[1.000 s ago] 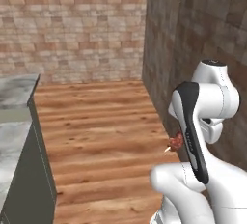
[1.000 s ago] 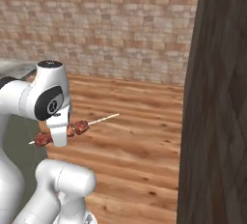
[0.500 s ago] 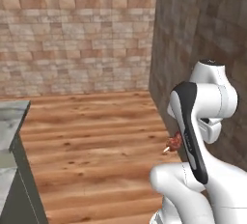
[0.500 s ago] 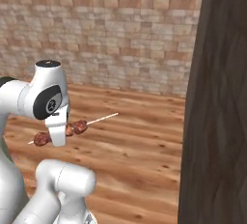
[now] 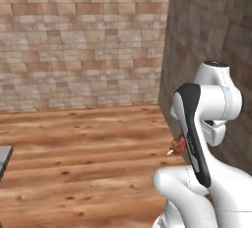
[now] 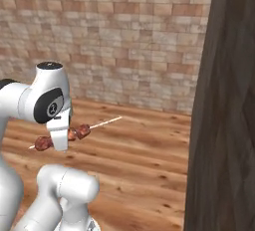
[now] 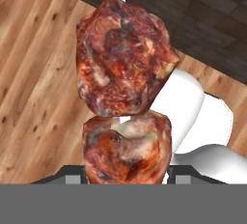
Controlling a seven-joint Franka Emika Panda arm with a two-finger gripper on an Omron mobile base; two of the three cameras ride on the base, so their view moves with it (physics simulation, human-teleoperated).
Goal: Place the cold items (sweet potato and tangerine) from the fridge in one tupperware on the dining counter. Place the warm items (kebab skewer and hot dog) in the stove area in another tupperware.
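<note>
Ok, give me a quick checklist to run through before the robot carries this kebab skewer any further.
1. Kebab skewer in the hand: ok, held above the wooden floor.
2. Meat on the stick: ok, chunks show at both sides of the hand and close up in the hand view.
3. Skewer level: ok, only slightly tilted.
4. Clearance from the dark panel on the right: ok, apart.
5. Tupperware in sight: not ok.
6. Firmness of the grip: cannot tell.

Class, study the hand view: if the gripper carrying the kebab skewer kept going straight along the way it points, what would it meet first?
Most likely the wooden floor. The gripper, shut on the kebab skewer, points downward, and floorboards lie beyond the meat. The robot's own white body also lies in that direction, so depth leaves some doubt.
</note>
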